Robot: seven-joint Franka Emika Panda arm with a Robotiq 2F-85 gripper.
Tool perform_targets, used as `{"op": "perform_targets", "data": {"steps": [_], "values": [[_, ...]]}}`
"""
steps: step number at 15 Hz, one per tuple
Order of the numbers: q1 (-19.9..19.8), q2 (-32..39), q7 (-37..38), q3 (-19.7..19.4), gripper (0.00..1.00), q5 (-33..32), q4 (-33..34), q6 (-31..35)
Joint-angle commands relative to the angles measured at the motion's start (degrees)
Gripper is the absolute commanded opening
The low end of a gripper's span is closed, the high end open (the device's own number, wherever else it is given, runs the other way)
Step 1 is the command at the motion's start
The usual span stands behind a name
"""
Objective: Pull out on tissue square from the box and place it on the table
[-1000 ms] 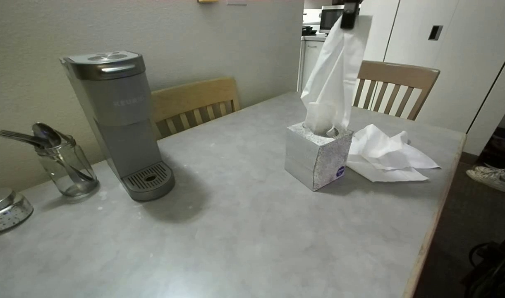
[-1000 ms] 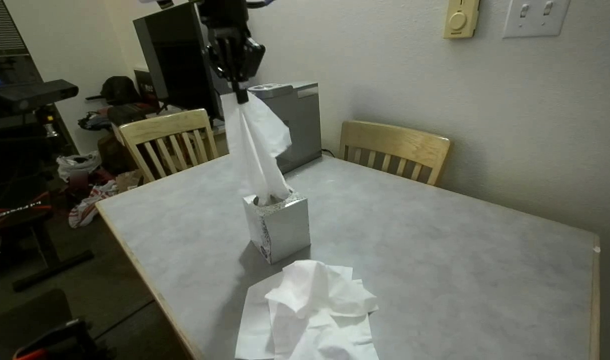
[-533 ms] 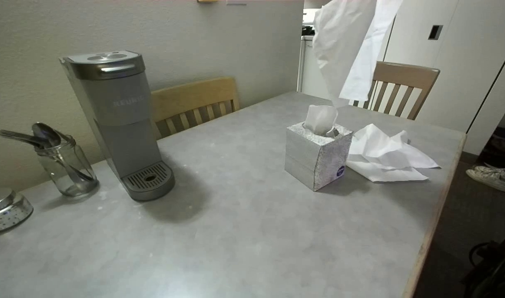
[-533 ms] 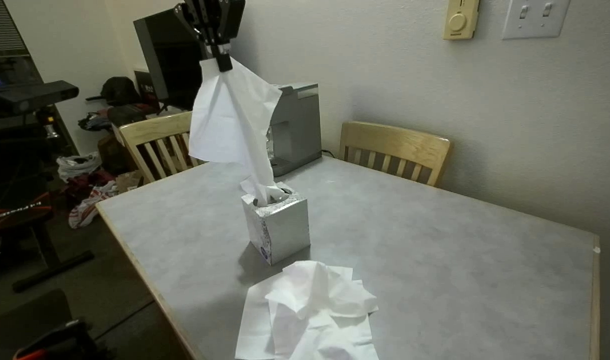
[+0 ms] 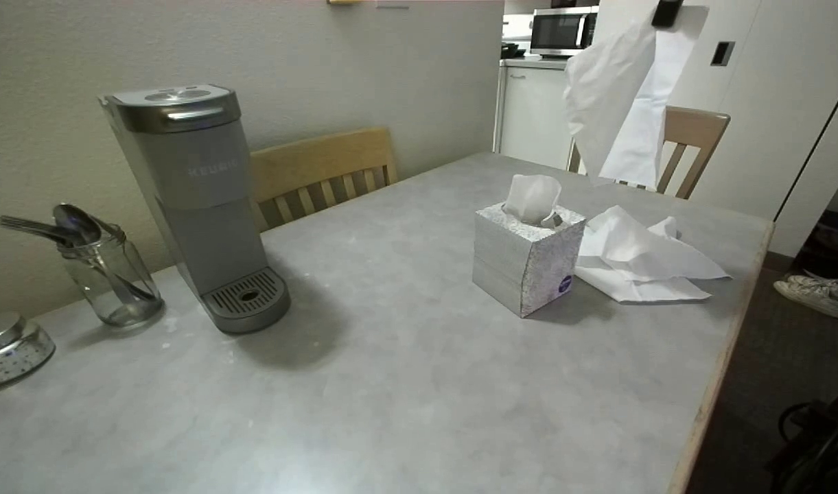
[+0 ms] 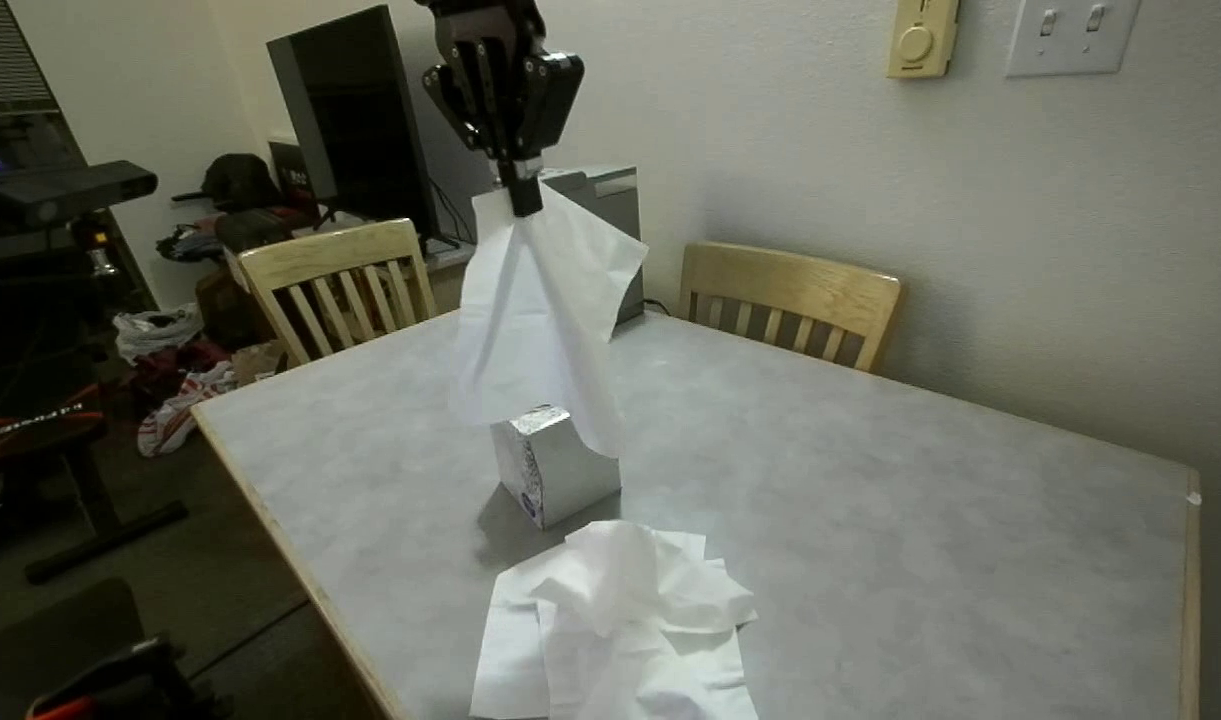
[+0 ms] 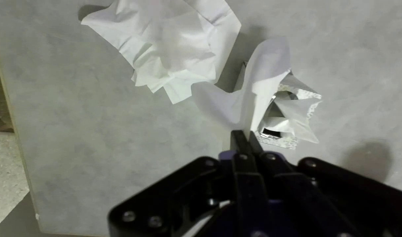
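My gripper [image 5: 666, 14] is shut on a white tissue [image 5: 611, 89] that hangs down, clear of the box. In an exterior view my gripper [image 6: 523, 195] and the held tissue [image 6: 530, 300] are in front of the box. The silver tissue box [image 5: 501, 257] stands upright on the grey table [image 5: 391, 377]; another tissue [image 5: 532, 197] pokes from its opening. In the wrist view my fingertips [image 7: 247, 135] pinch the tissue [image 7: 270, 62], which partly covers the box [image 7: 283, 142]. Beside the box lies a pile of loose tissues [image 5: 638, 254], also in the wrist view [image 7: 174, 42].
A grey coffee maker [image 5: 199, 165], a glass jar with cutlery [image 5: 120, 288] and a metal-lidded container [image 5: 10, 350] stand along the wall side. Wooden chairs [image 6: 790, 300] surround the table. The table edge [image 6: 300, 570] runs close by the box and the tissue pile.
The tissue was pulled up out of the box, swinging free. My gripper rose, then came lower and moved over toward the tissue pile. The box stayed in place.
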Motion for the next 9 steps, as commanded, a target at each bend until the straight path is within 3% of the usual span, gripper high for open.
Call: {"op": "perform_targets", "data": {"steps": [1, 9], "values": [[-1.9, 1.0, -3.6, -1.1, 0.0, -2.2, -0.5, 3.2], [-5.4, 2.5, -8.5, -5.1, 0.0, -6.1, 0.0, 8.1]]}}
